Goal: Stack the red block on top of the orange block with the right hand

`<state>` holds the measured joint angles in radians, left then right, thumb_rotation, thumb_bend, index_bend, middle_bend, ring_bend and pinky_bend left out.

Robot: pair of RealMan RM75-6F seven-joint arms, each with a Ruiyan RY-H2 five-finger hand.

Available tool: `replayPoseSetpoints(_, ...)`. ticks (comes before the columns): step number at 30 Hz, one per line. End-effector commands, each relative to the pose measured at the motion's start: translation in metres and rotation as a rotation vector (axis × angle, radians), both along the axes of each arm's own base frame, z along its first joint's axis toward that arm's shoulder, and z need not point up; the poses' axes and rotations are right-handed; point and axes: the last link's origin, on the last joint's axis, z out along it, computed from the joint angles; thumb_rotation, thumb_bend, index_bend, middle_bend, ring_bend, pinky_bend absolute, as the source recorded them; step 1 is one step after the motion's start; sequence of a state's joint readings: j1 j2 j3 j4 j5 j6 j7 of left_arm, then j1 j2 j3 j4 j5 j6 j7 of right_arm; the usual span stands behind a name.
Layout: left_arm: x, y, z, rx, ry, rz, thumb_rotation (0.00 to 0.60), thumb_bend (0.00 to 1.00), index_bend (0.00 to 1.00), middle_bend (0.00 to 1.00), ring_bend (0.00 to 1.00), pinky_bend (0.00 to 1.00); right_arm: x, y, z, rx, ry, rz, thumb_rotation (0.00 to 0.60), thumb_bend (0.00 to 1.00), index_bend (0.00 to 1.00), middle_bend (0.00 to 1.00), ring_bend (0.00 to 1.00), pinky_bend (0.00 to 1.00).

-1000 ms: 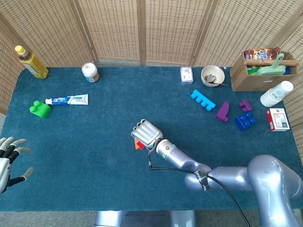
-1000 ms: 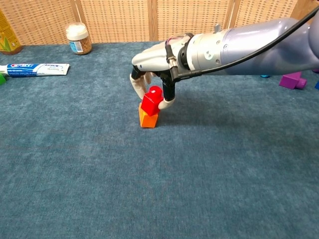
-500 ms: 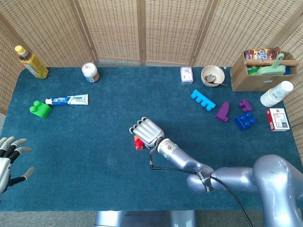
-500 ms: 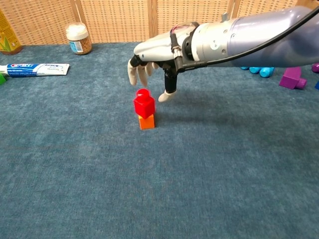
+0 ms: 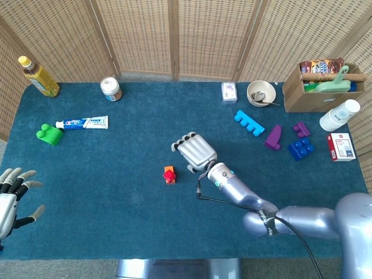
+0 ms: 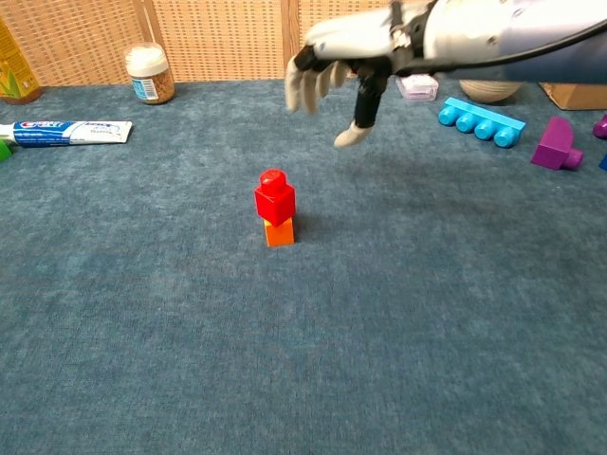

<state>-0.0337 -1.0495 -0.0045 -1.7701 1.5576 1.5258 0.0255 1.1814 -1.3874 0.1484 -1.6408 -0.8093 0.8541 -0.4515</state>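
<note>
Left hand (image 5: 11,195) — lower left edge of the head view, fingers spread, holding nothing.

Bottle (image 5: 38,76) — upper left corner, at the cloth's far edge. Green block (image 5: 49,134) and toothpaste (image 5: 82,122) — left side, just beside each other. Jar (image 5: 110,89) — upper left, near the screen.

Red block (image 6: 274,196) — centre-left of the chest view, seated on the orange block (image 6: 279,232), slightly askew; the pair stands free on the blue cloth (image 6: 303,360).

Right hand (image 6: 340,71) — upper middle of the chest view, raised above and to the right of the stack, well apart from it; fingers loosely spread and hanging down, nothing held.

Small box (image 5: 228,92) and bowl (image 5: 260,93) — upper right of centre. Cyan block (image 5: 249,123), purple blocks (image 5: 273,137) and blue block (image 5: 300,149) — right side. Carton (image 5: 321,86), cups (image 5: 339,115) and red-and-white box (image 5: 340,146) — far right edge.
</note>
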Motion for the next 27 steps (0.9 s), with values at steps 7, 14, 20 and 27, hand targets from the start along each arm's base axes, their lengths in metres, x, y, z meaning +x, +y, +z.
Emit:
replayPoseSetpoints(7, 0.003, 0.000, -0.001, -0.003, 0.007, 0.002, 0.600, 0.30, 0.35, 0.23, 0.12, 0.08, -0.028, -0.011, 0.036, -0.130, -0.114, -0.075, 0.600, 0.27, 0.38, 0.35, 0.26, 0.24)
replayPoseSetpoints(14, 0.002, 0.002, -0.004, -0.015, 0.023, 0.019, 0.600, 0.30, 0.35, 0.23, 0.12, 0.08, -0.067, -0.012, 0.064, -0.268, -0.149, -0.149, 0.600, 0.28, 0.40, 0.35, 0.26, 0.24)
replayPoseSetpoints(20, 0.000, 0.003, -0.009, -0.027, 0.037, 0.034, 0.600, 0.30, 0.35, 0.23, 0.12, 0.08, -0.107, -0.003, 0.085, -0.376, -0.205, -0.231, 0.600, 0.28, 0.41, 0.36, 0.27, 0.24)
replayPoseSetpoints(27, -0.001, 0.002, -0.015, -0.037, 0.033, 0.033, 0.600, 0.30, 0.35, 0.23, 0.12, 0.08, -0.154, 0.025, 0.103, -0.451, -0.229, -0.307, 0.600, 0.28, 0.41, 0.36, 0.27, 0.24)
